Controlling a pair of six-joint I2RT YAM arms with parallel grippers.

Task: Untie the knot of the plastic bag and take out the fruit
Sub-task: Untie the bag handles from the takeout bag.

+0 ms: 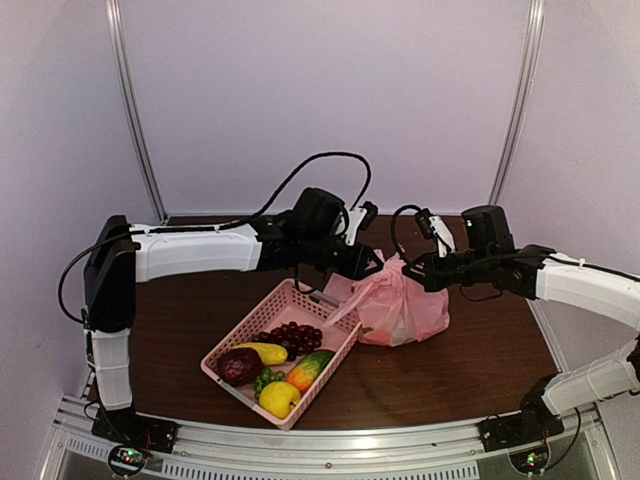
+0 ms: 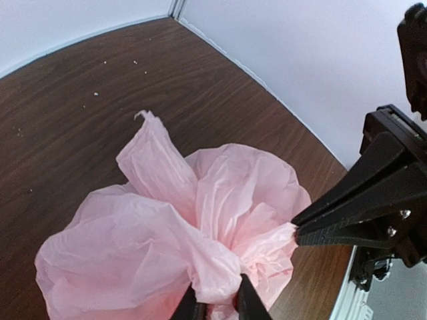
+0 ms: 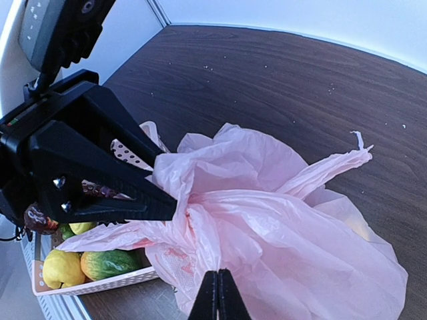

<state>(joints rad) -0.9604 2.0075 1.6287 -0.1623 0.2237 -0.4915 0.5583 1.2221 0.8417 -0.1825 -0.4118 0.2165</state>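
Top cam: soft, even light from above, lavender cast on the walls (image 1: 300, 90). Dark table (image 1: 180, 320) shows a faint sheen, with only soft shadows hugging the basket (image 1: 243, 322) and the bag (image 1: 405, 310). Slightly soft and grainy overall. Wrist cams: brighter, sharper mid-frame, wood grain readable. Bag highlights run near clipping and the folds wash out. Black parts crush to flat black. Left gripper (image 2: 217, 301) tips at the frame bottom are out of focus. Table edge bows from the wide lens.

Pale lilac-white walls (image 1: 330, 90), two grey metal poles (image 1: 135, 110); dark brown wood table (image 1: 180, 330); aluminium rail (image 1: 350, 450) at near edge.
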